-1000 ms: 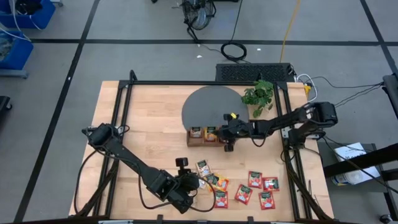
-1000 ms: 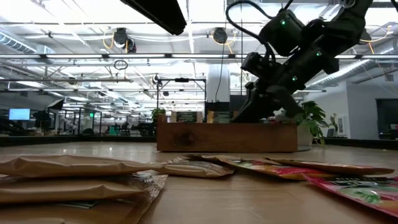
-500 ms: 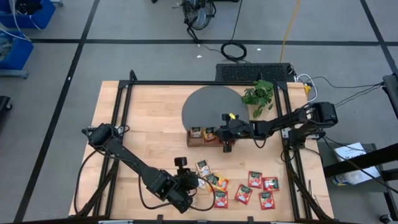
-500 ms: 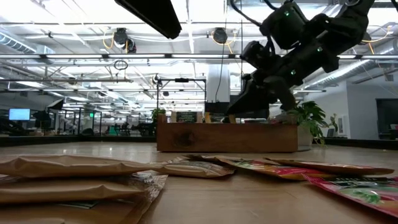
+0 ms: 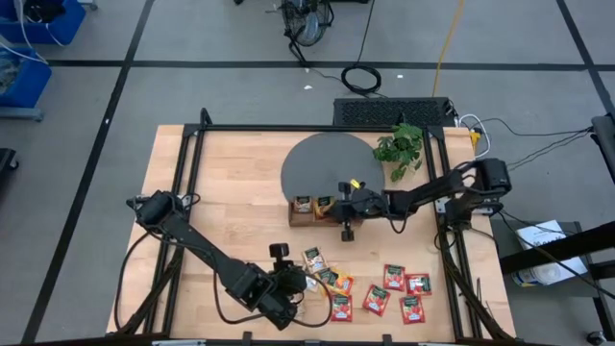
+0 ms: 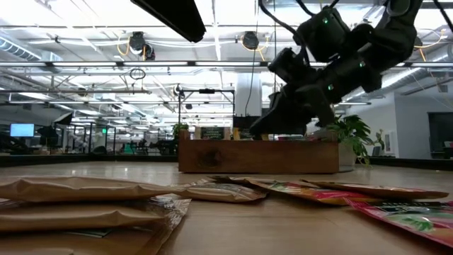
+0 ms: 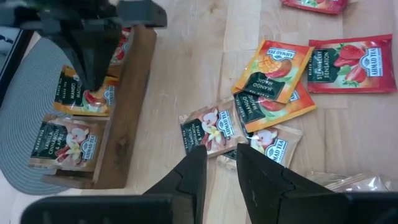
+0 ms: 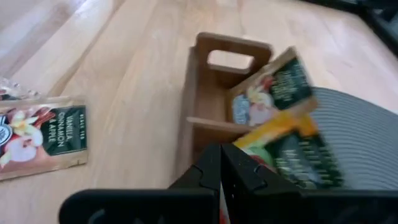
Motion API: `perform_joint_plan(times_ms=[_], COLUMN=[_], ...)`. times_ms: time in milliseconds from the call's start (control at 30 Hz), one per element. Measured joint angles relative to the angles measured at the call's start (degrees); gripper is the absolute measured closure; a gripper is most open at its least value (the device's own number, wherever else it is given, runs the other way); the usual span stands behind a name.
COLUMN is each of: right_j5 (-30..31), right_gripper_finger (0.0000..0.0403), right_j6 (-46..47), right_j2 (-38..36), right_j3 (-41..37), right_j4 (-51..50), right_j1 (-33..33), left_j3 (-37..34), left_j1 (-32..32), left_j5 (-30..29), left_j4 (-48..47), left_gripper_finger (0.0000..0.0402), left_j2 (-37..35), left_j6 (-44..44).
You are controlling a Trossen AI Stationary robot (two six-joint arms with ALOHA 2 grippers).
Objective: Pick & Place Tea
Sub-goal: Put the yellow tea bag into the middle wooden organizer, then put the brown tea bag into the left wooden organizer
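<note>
several tea sachets point(image 5: 384, 288) lie loose on the near half of the table point(image 5: 231, 183) in the high view: a small overlapped pile of beige and orange ones beside the left gripper point(image 5: 300, 286), red ones spread further toward the right side. three more already stand in the wooden tray point(image 5: 317, 210), over which the right gripper point(image 5: 346, 231) hovers with its fingers pressed together, nothing between them.

from table height the sachets point(image 6: 92, 202) show as thin flat packets, slightly puffed; i judge them light, flexible and a bit slick, best pinched at a free edge or corner (a middle grab would likely slide).

the left wrist view shows its fingers point(image 7: 193, 180) a little apart, well above the table near the overlapped pile, one vanilla sachet point(image 7: 208, 127) directly ahead and touching an orange one point(image 7: 277, 65). i see nothing clamped.

the right wrist view looks past closed fingers point(image 8: 217, 171) into the tray point(image 8: 214, 93), where a beige and an orange sachet lean upright; one vanilla sachet point(image 8: 43, 140) lies flat well aside.
</note>
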Motion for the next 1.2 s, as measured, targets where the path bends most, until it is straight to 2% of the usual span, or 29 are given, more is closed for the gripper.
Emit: perform_joint_plan(times_ms=[133, 267, 467, 567, 700, 900, 1100, 1200], right_j5=[0.0, 1.0, 13.2, 15.5, 15.0, 10.4, 8.5, 4.4], right_gripper_finger=[0.0403, 0.0403, 0.0403, 0.0403, 0.0403, 0.0403, 0.0403, 0.0403], right_j6=[-0.8, -1.7, -4.5, -4.9, -5.0, -5.4, -1.1, 1.3], right_j2=[4.9, 8.1, 8.9, 7.7, 7.1, 4.2, -3.1, -4.3], right_j3=[0.1, 2.4, 3.8, 3.8, 3.8, 3.9, 3.9, 3.9], right_j4=[7.8, 8.5, 8.1, 6.3, 5.1, 4.9, -6.9, -8.5], right_j1=[0.3, 0.1, 0.1, 0.1, 0.6, 4.0, 13.0, 18.9], left_j3=[0.0, 0.0, 0.0, 0.0, 0.0, 0.0, 0.0, 0.0], left_j1=[0.1, 0.1, -0.2, -0.6, -1.5, -2.6, -3.9, -5.1], left_j5=[0.0, 0.0, 0.0, 0.0, 0.0, 0.0, 5.1, 7.7], left_j4=[0.0, -0.1, -0.2, -0.3, -0.4, -0.3, 1.2, 3.1], left_gripper_finger=[0.0309, 0.0309, 0.0309, 0.0309, 0.0309, 0.0309, 0.0309, 0.0309], left_j2=[0.0, 0.0, 0.0, 0.0, 0.0, 0.0, 0.4, 1.5], left_j6=[0.3, 0.7, 1.0, 0.8, 0.3, -1.4, -3.1, -4.3])
